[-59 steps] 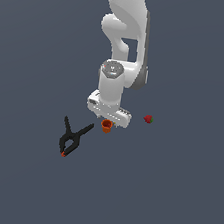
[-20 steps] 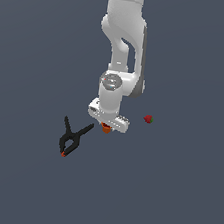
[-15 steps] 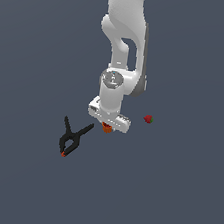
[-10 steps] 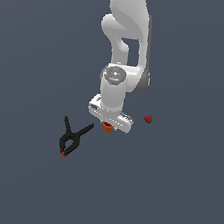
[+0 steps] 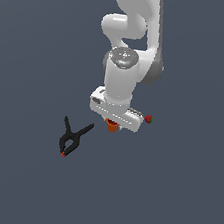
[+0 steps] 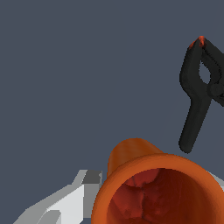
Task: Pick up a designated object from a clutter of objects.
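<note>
The Panda arm (image 5: 132,46) was the biggest thing in the exterior view, coming down from the top of the frame with its wrist pointed at the flat grey floor (image 5: 17,191). Next in size was the black spring clamp (image 5: 72,138), lying on the floor toward the exterior view's left, its red tip at the near end, well apart from the hand. Then came the gripper (image 5: 113,123), whose white body hid most of its own fingers from that camera. The orange cup (image 5: 112,126) sat directly beneath it, the front rim and lower tapered part peeking out below the hand. In the wrist view the orange cup (image 6: 161,188) filled the near field, its round rim and darker inside facing the camera and one pale finger (image 6: 65,203) right against its side, so the fingers appeared pinched on the cup, though the second finger was almost out of frame. The cup's axis ran roughly in line with the hand's own, so a straight rise seemed the sensible next move. Smallest was the strawberry (image 5: 148,119), just beside the hand on the exterior view's right.
</note>
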### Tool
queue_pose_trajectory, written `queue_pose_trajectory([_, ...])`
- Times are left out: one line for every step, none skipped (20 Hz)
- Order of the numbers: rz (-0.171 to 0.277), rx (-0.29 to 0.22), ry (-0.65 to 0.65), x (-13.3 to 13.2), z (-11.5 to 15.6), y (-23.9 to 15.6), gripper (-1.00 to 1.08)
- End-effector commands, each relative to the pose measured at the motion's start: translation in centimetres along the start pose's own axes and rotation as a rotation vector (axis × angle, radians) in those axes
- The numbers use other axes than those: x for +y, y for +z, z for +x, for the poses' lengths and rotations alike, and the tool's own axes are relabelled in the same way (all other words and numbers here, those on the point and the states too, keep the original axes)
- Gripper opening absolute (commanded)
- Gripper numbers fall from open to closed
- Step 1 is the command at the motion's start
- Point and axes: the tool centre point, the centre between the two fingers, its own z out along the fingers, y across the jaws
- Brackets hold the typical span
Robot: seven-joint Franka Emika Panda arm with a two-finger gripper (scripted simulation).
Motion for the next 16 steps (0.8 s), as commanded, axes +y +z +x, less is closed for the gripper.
queue_pose_trajectory([0.000,0.000,0.000,-0.9,0.8,-2.3,-1.00])
queue_pose_trajectory([0.000,0.000,0.000,-1.2,1.1,-3.2,-1.00])
queue_pose_trajectory([0.000,0.000,0.000,-1.5,1.5,-4.1,-1.00])
queue_pose_trajectory([0.000,0.000,0.000,-1.9,1.8,-5.0,-1.00])
queue_pose_trajectory([0.000,0.000,0.000,-2.2,2.1,-5.8,-1.00])
queue_pose_trajectory([0.000,0.000,0.000,-2.6,2.5,-6.7,-1.00])
queue_pose_trajectory([0.000,0.000,0.000,-2.9,2.8,-7.6,-1.00])
queue_pose_trajectory([0.000,0.000,0.000,-3.3,3.1,-8.4,-1.00])
queue_pose_trajectory([0.000,0.000,0.000,-3.6,3.5,-9.2,-1.00])
queue_pose_trajectory([0.000,0.000,0.000,-3.9,3.8,-10.0,-1.00])
queue_pose_trajectory([0.000,0.000,0.000,-4.2,4.1,-10.8,-1.00])
queue_pose_trajectory([0.000,0.000,0.000,-4.5,4.4,-11.5,-1.00])
queue_pose_trajectory([0.000,0.000,0.000,-4.8,4.6,-12.3,-1.00])
queue_pose_trajectory([0.000,0.000,0.000,-5.1,4.9,-13.0,-1.00])
queue_pose_trajectory([0.000,0.000,0.000,-5.4,5.2,-13.7,-1.00])
queue_pose_trajectory([0.000,0.000,0.000,-5.6,5.5,-14.3,-1.00])
